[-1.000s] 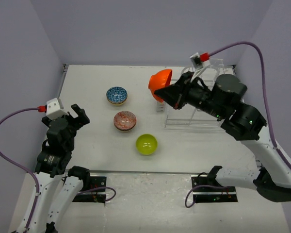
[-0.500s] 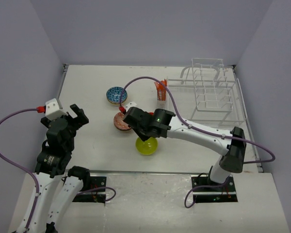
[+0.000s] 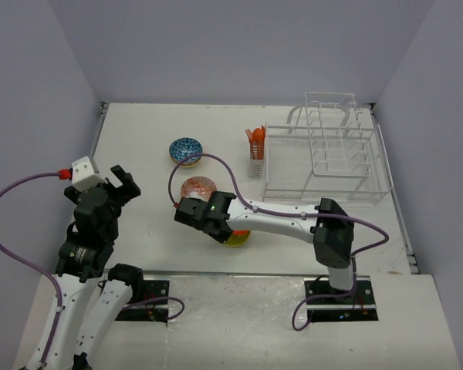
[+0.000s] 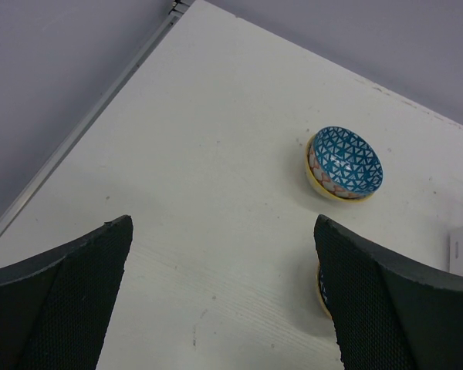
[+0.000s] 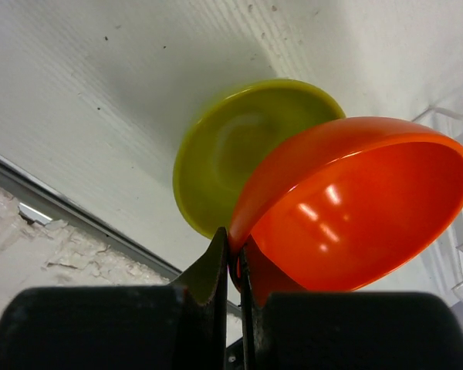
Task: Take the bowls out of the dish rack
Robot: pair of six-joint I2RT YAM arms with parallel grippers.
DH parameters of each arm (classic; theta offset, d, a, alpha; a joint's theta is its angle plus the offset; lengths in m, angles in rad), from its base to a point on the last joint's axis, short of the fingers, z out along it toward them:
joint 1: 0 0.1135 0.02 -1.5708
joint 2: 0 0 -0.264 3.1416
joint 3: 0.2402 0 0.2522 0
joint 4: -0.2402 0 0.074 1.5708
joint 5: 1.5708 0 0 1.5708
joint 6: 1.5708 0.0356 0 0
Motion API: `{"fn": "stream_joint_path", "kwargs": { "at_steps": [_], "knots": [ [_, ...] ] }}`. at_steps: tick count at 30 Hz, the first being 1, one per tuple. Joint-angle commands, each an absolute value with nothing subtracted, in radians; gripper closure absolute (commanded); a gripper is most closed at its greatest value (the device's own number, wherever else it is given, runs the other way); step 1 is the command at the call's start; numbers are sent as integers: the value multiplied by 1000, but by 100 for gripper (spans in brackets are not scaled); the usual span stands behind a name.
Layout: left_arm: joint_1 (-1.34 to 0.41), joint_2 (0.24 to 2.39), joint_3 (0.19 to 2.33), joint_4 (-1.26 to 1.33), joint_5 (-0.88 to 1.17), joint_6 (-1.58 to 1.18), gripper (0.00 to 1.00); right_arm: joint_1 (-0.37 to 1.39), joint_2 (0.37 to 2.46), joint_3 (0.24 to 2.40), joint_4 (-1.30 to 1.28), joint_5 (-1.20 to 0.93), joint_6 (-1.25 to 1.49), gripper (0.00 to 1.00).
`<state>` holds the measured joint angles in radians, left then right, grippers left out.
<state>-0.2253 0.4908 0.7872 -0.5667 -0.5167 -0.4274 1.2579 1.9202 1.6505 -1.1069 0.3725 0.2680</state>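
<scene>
Top view: the right end effector [image 3: 214, 223] has swung from the white wire dish rack [image 3: 324, 158] to the near middle of the desk [image 3: 139, 139], above the yellow-green round bowl [image 3: 236, 238].

Left wrist view: the left end effector [image 4: 222, 223] stands wide apart, holding nothing.

Right wrist view: the right end effector's jaws are clamped on the rim of the plain orange round bowl [image 5: 355, 208]. It is out of the rack, so only the set-down seems left.

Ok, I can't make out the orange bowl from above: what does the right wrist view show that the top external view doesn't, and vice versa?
Right wrist only: most of the orange bowl, tilted, its rim pinched in the shut right gripper. Top external only: the blue mosaic bowl, the red-brown bowl and the open left gripper. Both: the yellow-green bowl and some dish rack wire.
</scene>
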Motion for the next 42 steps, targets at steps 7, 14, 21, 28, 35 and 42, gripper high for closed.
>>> {"fn": "stream_joint_path", "kwargs": {
  "at_steps": [7, 14, 21, 28, 35, 42],
  "knots": [
    [-230, 491, 781, -557, -520, -426, 0, 1327, 1996, 1717, -1172, 341, 245, 100],
    [-230, 488, 781, -557, -522, -426, 0, 1338, 2016, 1704, -1170, 331, 238, 100],
    [-230, 488, 781, -560, -523, -428, 0, 1336, 2045, 1709, -1163, 345, 221, 100],
    [-230, 485, 781, -558, -523, -426, 0, 1336, 2080, 1735, -1178, 360, 224, 78],
    [-230, 482, 781, -560, -525, -428, 0, 1335, 2022, 1721, -1161, 354, 221, 47],
    [-230, 488, 782, -563, -535, -429, 0, 1335, 1867, 1701, -1155, 409, 241, 18]
  ]
}}
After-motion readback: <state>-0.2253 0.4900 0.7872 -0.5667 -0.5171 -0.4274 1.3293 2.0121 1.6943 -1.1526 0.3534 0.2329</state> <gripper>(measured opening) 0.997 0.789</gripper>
